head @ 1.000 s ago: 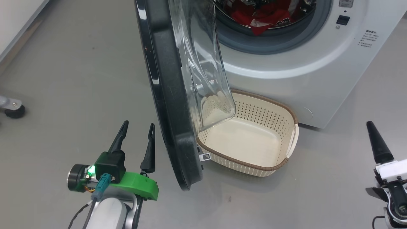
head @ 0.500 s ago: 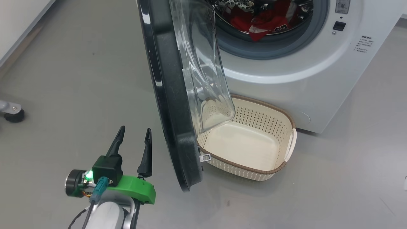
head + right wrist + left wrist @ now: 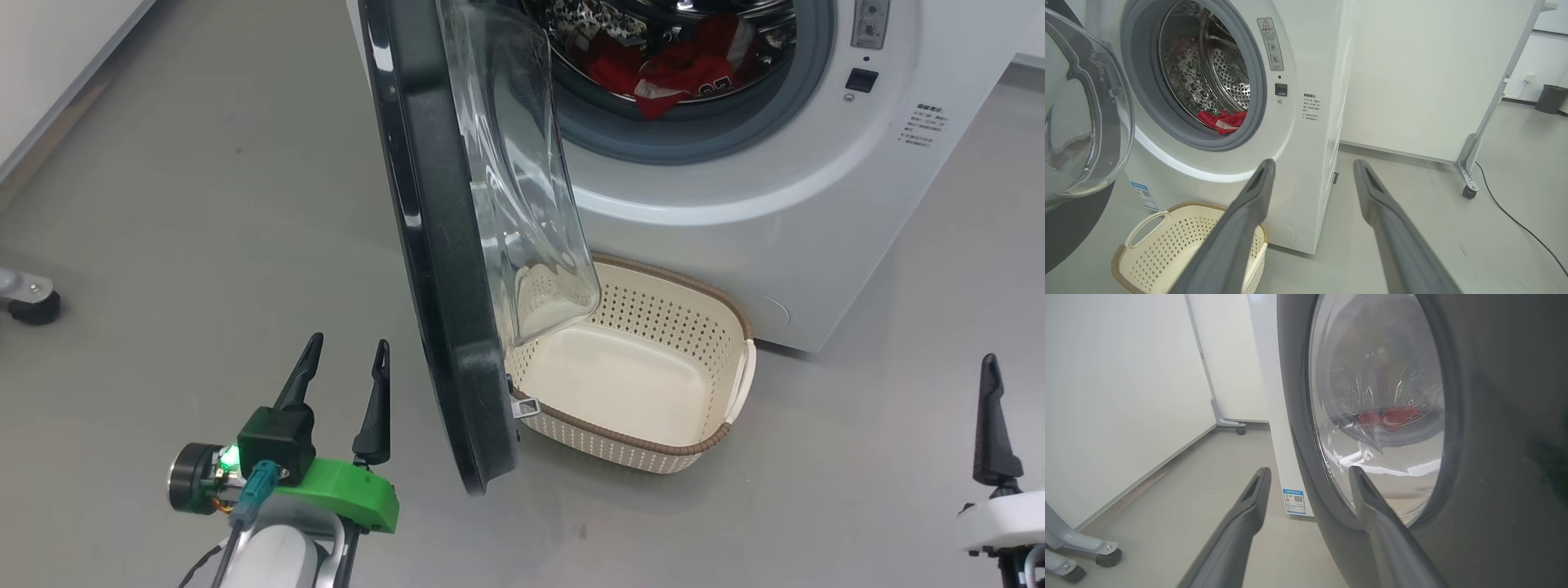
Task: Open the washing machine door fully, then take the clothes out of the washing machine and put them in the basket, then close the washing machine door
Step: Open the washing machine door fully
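Note:
The washing machine (image 3: pixel 735 196) stands at the upper right with its drum exposed. Its door (image 3: pixel 433 245) hangs partly open, edge-on to my head, the glass bowl (image 3: pixel 522 188) reaching over the basket. Red clothes (image 3: pixel 678 73) lie in the drum, also seen as clothes (image 3: pixel 1222 119) from the right wrist. The cream basket (image 3: pixel 620 438) sits on the floor below the opening, with nothing in it. My left gripper (image 3: pixel 348 343) is open, just left of the door's outer face (image 3: pixel 1494 416) and apart from it. My right gripper (image 3: pixel 1314 163) is open, low at the right, one finger (image 3: pixel 992 408) showing.
A wheeled leg (image 3: pixel 28 298) stands on the grey floor at far left. A white panel on a castered stand (image 3: pixel 1468 179), a cable (image 3: pixel 1515 220) and a dark bin (image 3: pixel 1549 98) are to the washer's right. A blue label (image 3: pixel 1294 501) marks the washer's lower front.
The head camera has tilted, showing more of the drum. The right gripper dropped out of the head view half a second ago and is back at lower right. The door and left gripper stand much as before.

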### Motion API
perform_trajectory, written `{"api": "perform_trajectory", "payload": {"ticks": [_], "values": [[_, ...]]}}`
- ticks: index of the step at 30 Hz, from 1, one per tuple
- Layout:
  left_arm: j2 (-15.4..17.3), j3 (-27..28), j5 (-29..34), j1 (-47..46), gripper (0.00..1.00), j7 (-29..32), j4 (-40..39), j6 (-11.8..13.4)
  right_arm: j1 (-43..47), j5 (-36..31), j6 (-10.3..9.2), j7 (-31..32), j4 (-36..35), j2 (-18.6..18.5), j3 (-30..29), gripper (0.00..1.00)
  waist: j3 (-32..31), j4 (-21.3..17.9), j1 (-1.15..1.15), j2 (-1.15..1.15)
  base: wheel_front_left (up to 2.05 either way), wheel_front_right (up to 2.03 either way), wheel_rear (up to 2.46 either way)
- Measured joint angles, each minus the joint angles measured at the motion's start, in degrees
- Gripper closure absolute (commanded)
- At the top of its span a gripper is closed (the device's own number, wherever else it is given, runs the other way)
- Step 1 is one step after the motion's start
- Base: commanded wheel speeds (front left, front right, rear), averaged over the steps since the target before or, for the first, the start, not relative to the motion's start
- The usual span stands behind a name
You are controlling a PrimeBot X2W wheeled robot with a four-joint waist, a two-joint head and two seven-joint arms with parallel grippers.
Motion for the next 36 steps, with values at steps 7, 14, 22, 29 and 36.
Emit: {"api": "perform_trajectory", "payload": {"ticks": [7, 14, 22, 29, 36], "values": [[0.0, 0.1, 0.0, 0.0, 0.00, 0.0, 0.3, -0.2, 0.7, -1.3, -0.30, 0.0, 0.1, 3.2, 2.1, 0.00, -0.4, -0.1, 0.00, 0.00, 0.00, 0.00, 0.00], [0.0, 0.2, 0.6, 0.1, 0.00, 0.0, 0.6, -0.3, 1.1, -3.0, -0.53, 0.0, -0.7, 5.7, 3.6, 0.00, -0.9, -0.2, 0.00, 0.00, 0.00, 0.00, 0.00], [0.0, 0.5, 0.6, 0.6, 0.00, 0.0, 0.7, -0.4, 1.6, -4.3, -0.55, 0.0, -1.2, 7.6, 4.2, 0.00, -1.1, -0.3, 0.00, 0.00, 0.00, 0.00, 0.00], [0.0, 0.8, 0.6, 0.6, 0.00, 0.0, 0.8, -0.5, 2.0, -4.8, -0.58, 0.0, -1.3, 8.7, 4.3, 0.00, -1.3, -0.5, 0.00, 0.00, 0.00, 0.00, 0.00], [0.0, 0.9, 0.6, 0.6, 0.00, 0.0, 0.9, -0.5, 2.7, -5.7, -0.58, 0.0, -1.6, 9.3, 4.3, 0.00, -1.4, -0.6, 0.00, 0.00, 0.00, 0.00, 0.00]]}}
